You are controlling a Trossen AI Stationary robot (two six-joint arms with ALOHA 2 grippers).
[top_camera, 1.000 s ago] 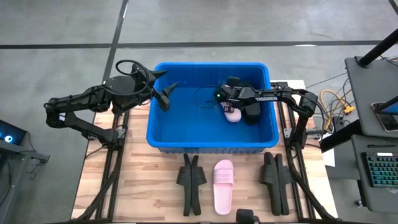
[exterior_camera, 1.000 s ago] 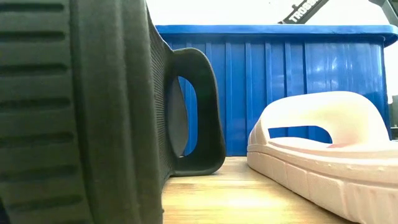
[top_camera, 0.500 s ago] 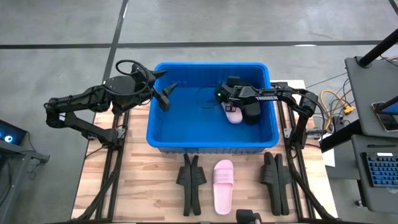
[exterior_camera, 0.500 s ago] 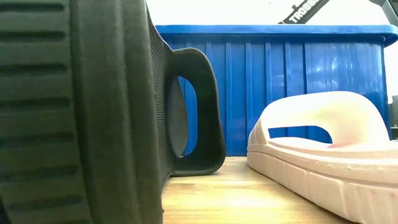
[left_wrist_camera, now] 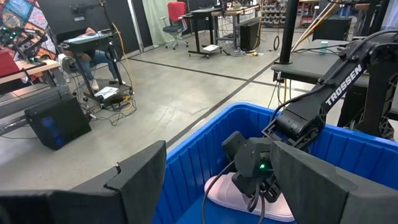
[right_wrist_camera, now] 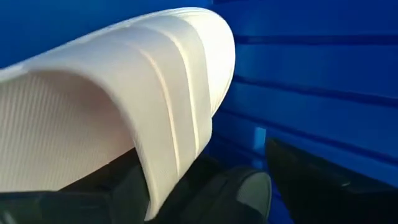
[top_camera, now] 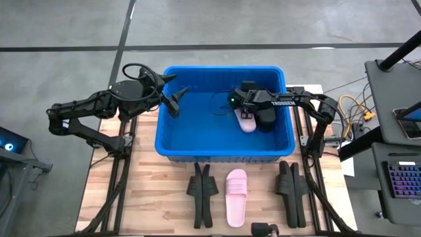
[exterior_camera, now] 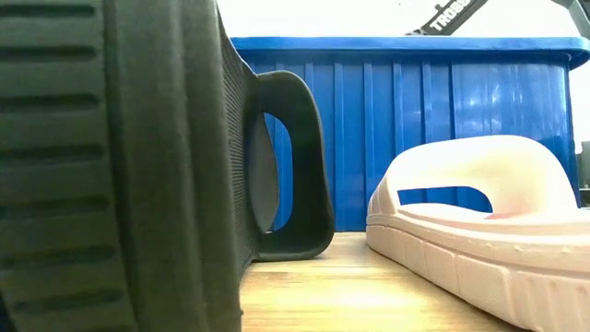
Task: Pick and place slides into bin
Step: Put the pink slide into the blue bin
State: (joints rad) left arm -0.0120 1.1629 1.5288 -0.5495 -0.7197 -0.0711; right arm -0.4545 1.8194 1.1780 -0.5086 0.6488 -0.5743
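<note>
Right gripper (top_camera: 245, 113) fingers newly spread; left wrist view shows pink slide (left_wrist_camera: 249, 198) in bin (left_wrist_camera: 193, 155).

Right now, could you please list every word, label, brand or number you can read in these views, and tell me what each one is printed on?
"TROSSEN" - white letters on the right arm, clearest in the left wrist view.
"TROSS" - the same name, cut off by the picture's edge, on the arm above the bin in the low view.
White lettering on the right arm in the high view - too small to read.
Slides and bin: no text visible.
</note>
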